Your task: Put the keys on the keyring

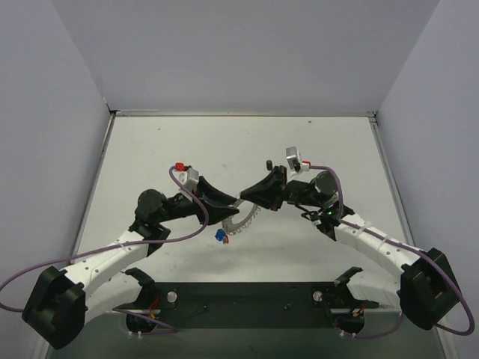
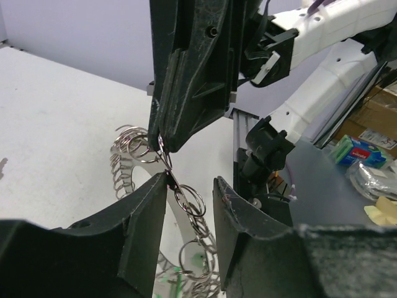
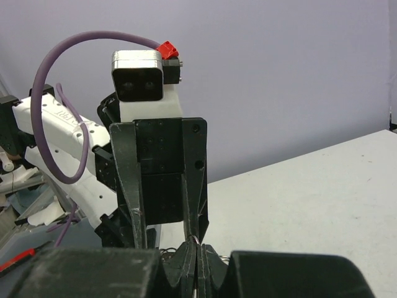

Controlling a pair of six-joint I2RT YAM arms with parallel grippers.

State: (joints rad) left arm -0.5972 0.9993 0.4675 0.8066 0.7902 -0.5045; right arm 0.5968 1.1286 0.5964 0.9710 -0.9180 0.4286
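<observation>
Setting: white table [image 1: 187, 146] boxed in by pale lilac walls [image 1: 247, 52], pretty bare setup.
Keyring: the keyring [image 1: 244, 218] sits mid-table, right between the two arms' tips, with its jagged coil rim showing.
Keys: the keys [image 1: 221, 236], one blue head and one red, dangle at the ring's 7 o'clock. The left wrist view shows a bit of green low down too.
Right jaws: pinched tight on the ring's rim, coming in from 2 o'clock.
Left jaws: parted a fair bit, in from 9 o'clock. The ring runs through the gap and one fingertip touches it.
Writing: blue-green packet [image 2: 350, 149] beyond the table edge, print too blurry to read.
</observation>
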